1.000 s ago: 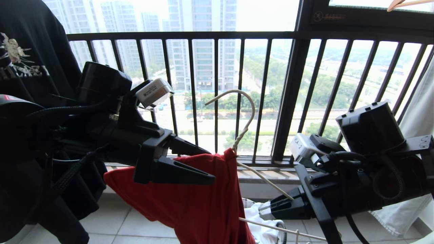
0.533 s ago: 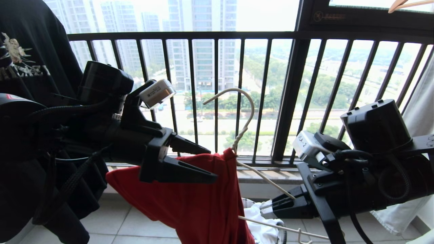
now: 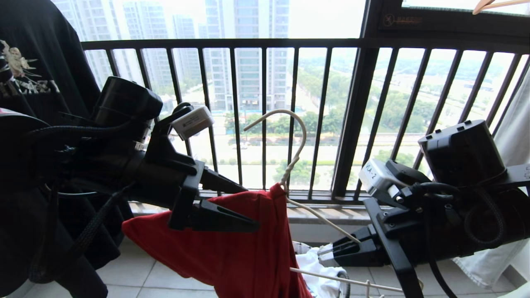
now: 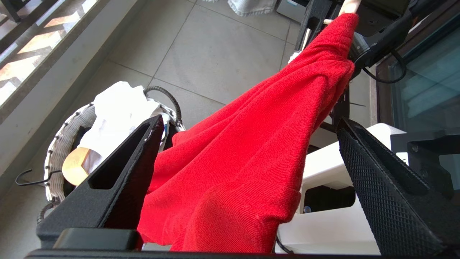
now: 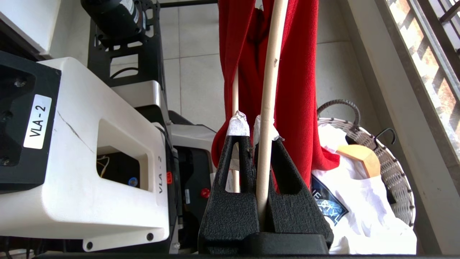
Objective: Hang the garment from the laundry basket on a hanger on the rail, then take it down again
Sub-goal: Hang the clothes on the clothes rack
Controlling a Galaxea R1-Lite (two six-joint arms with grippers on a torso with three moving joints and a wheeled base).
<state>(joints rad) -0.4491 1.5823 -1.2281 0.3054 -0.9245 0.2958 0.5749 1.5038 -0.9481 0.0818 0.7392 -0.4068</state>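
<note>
Black tee [image 3: 37, 82] hangs at upper left of head view, not part of the job. L claw [image 3: 232, 205] sits left-centre, released, jaws spread wide w/ the red shirt [image 3: 232, 248] bunched between them but not pinched. Looks placed to work the cloth along the wire, prob. to seat the left shoulder. Shirt drapes from centre down to bottom edge, its top gathered at the neck of the hanger [image 3: 290, 165]. Hook stands free mid-frame in front of the railing [image 3: 265, 43], on nothing yet. Rail not in view.

R claw [image 3: 325, 254], lower right, clenched on hanger's bare right arm. It acts as the anchor so the wire stays put while the L side dresses it. That arm has no cloth on it, so dressing looks half done.

Basket [image 5: 391, 169] sits on the floor under the shirt, w/ white cloth and a wooden hanger [image 5: 363, 158] inside.

Surface: pale tiled floor [image 4: 222, 46], stone sill along the window. Room: narrow balcony, high up, towers and trees outside; pale cloth [image 3: 509, 136] hangs at far right.
</note>
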